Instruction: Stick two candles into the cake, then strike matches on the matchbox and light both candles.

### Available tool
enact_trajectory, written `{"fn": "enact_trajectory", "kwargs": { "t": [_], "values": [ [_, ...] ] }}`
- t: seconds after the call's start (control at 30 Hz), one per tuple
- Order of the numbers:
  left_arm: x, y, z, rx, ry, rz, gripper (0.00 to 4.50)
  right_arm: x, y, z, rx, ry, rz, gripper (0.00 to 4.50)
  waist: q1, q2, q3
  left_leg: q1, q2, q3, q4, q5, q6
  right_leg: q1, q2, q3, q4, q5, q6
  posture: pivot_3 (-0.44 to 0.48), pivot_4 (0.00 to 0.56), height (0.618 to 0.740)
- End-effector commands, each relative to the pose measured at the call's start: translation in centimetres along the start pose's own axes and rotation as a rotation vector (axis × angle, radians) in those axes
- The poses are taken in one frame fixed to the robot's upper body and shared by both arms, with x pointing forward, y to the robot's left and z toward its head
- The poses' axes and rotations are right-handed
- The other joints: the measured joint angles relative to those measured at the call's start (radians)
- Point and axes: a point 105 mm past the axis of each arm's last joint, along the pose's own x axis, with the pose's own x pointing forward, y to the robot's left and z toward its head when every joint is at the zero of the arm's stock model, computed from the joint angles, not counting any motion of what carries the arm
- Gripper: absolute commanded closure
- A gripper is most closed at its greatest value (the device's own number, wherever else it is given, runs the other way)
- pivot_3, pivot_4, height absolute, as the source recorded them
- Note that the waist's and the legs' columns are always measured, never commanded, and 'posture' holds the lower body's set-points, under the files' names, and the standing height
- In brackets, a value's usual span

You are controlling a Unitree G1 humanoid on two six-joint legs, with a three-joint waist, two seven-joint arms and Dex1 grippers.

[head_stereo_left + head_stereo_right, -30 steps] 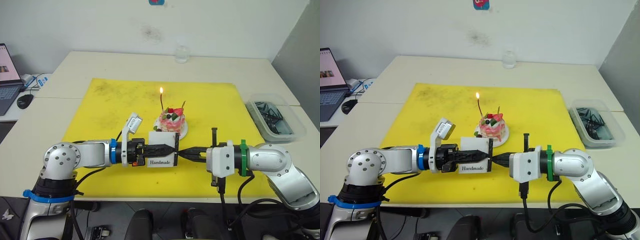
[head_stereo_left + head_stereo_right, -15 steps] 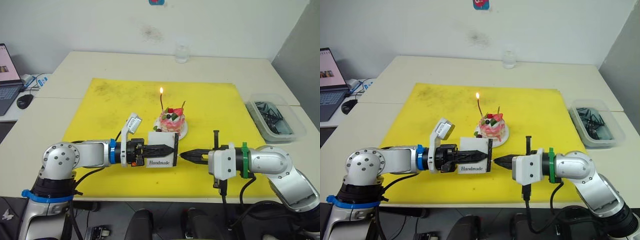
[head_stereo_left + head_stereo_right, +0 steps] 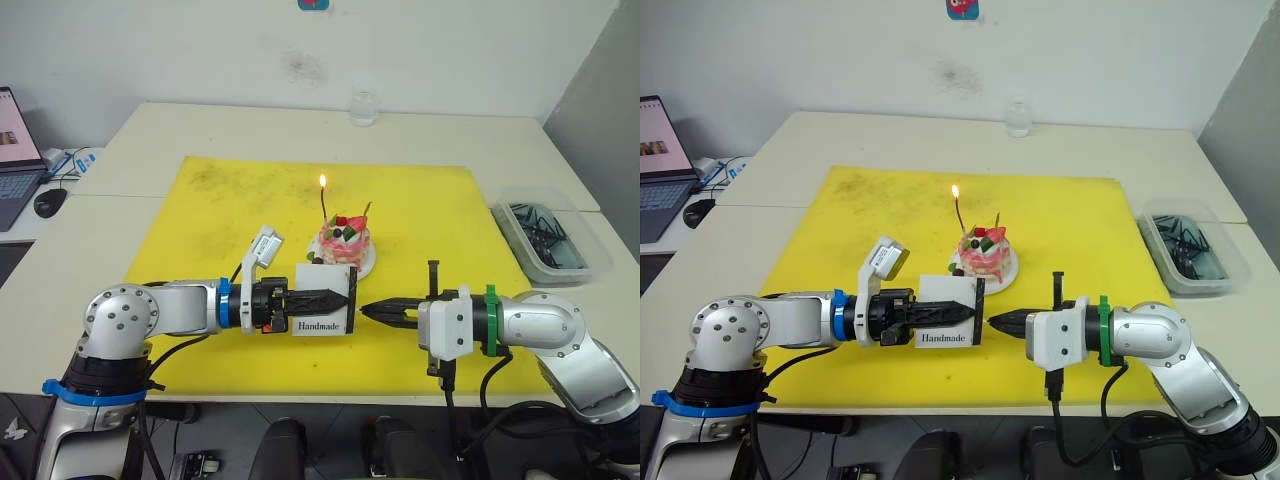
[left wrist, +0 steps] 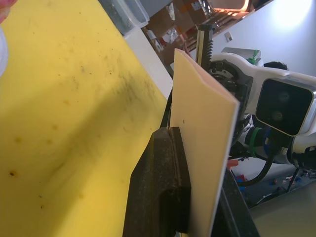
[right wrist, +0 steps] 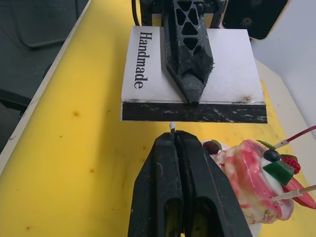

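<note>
The pink-and-white cake (image 3: 344, 243) sits on its small white plate (image 3: 367, 265) in the middle of the yellow mat (image 3: 210, 200). Two candles stand in it. One (image 3: 323, 207) is upright and burning, the other (image 3: 366, 211) leans right and is unlit. My left gripper (image 3: 330, 297) is shut on the white "Handmade" matchbox (image 3: 320, 313), holding it flat in front of the cake. The black striking strip (image 5: 193, 112) faces my right gripper (image 5: 175, 136), which is shut on a match. Only the match's pale tip (image 5: 172, 126) shows, a short gap from the strip.
A clear bin (image 3: 548, 236) of dark items stands at the table's right edge. A glass (image 3: 364, 108) is at the far side. A laptop (image 3: 15, 150) and mouse (image 3: 48, 202) sit on the left table.
My right gripper has drawn back to the right from the matchbox's strip, which it touched a second ago. The left gripper and matchbox have stayed put. No flame shows on the match.
</note>
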Motion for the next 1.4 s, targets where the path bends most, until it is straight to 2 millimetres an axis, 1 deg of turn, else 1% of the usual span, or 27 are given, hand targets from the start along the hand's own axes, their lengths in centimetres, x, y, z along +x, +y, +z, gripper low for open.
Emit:
{"fn": "enact_trajectory", "kwargs": {
  "t": [0.03, 0.17, 0.33, 0.57, 0.8, 1.2, 1.4],
  "values": [
    [-0.1, -0.3, -0.1, 0.015, 0.012, -0.011, 4.5, -0.9, -0.3, 1.0, -0.038, -0.022, -0.005, 4.47, 0.0, 0.0, 0.0, 0.0, 0.0, 0.0, 0.0, 0.0, 0.0, 0.0, 0.0, 0.0, 0.0, 0.0, 0.0, 0.0, 0.15, 0.74],
    [-0.2, -0.3, -0.3, 0.007, 0.019, -0.014, 4.5, -1.2, -0.4, 1.4, -0.033, -0.037, -0.006, 4.47, 0.0, 0.0, 0.0, 0.0, 0.0, 0.0, 0.0, 0.0, 0.0, 0.0, 0.0, 0.0, 0.0, 0.0, 0.0, 0.0, 0.15, 0.74],
    [-0.1, -0.3, -0.5, 0.004, 0.025, -0.021, 4.5, -0.7, -0.6, 1.7, -0.031, -0.052, -0.016, 4.47, 0.0, 0.0, 0.0, 0.0, 0.0, 0.0, 0.0, 0.0, 0.0, 0.0, 0.0, 0.0, 0.0, 0.0, 0.0, 0.0, 0.15, 0.74],
    [0.0, -0.4, -0.4, 0.005, 0.025, -0.031, 4.5, 0.0, -0.3, 1.7, -0.032, -0.055, 0.002, 4.47, 0.0, 0.0, 0.0, 0.0, 0.0, 0.0, 0.0, 0.0, 0.0, 0.0, 0.0, 0.0, 0.0, 0.0, 0.0, 0.0, 0.15, 0.74],
    [0.2, -0.6, -0.4, 0.004, 0.023, -0.039, 4.5, 0.6, 0.5, 1.6, -0.025, -0.054, 0.04, 4.47, 0.001, 0.0, 0.0, 0.0, 0.0, 0.0, 0.0, 0.0, 0.0, 0.0, 0.0, 0.0, 0.0, 0.0, 0.0, 0.0, 0.15, 0.74],
    [0.3, -0.8, -0.4, 0.006, 0.025, -0.05, 4.5, 1.0, 0.6, 0.7, -0.029, -0.021, 0.033, 4.47, 0.001, 0.0, 0.0, 0.0, 0.0, 0.0, 0.0, 0.0, 0.0, 0.0, 0.0, 0.0, 0.0, 0.0, 0.0, 0.0, 0.15, 0.74],
    [0.9, -1.2, -0.8, 0.0, 0.026, -0.081, 4.5, 1.2, 0.7, 0.5, -0.034, -0.012, 0.036, 4.47, 0.001, 0.0, 0.0, 0.0, 0.0, 0.0, 0.0, 0.0, 0.0, 0.0, 0.0, 0.0, 0.0, 0.0, 0.0, 0.0, 0.15, 0.74]
  ]
}}
